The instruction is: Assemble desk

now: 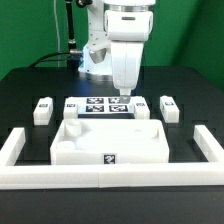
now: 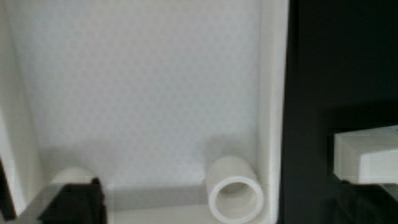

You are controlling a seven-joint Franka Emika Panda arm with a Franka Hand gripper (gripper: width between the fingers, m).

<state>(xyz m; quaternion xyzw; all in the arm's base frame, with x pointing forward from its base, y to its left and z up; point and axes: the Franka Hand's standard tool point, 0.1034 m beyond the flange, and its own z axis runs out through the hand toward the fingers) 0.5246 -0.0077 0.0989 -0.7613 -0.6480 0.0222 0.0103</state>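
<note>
The white desk tabletop (image 1: pixel 108 142) lies in the middle of the black table, hollow side up with raised edges. Short block legs lie behind it, two toward the exterior view's left (image 1: pixel 42 110) (image 1: pixel 70 106) and two toward its right (image 1: pixel 168 108) (image 1: pixel 141 107). My gripper (image 1: pixel 122 92) points down above the tabletop's far edge, open and empty. In the wrist view the tabletop's inner floor (image 2: pixel 151 100), its raised edge (image 2: pixel 274 90) and a round socket (image 2: pixel 235 192) show close below my gripper (image 2: pixel 217 208). One dark fingertip (image 2: pixel 71 202) shows; the other is lost against the dark table. A leg (image 2: pixel 365 155) lies beside the tabletop.
The marker board (image 1: pixel 98 107) lies flat behind the tabletop, between the legs. Low white fence bars run along the exterior view's left (image 1: pixel 18 146), right (image 1: pixel 206 146) and front (image 1: pixel 110 179). The robot base (image 1: pixel 95 55) stands at the back.
</note>
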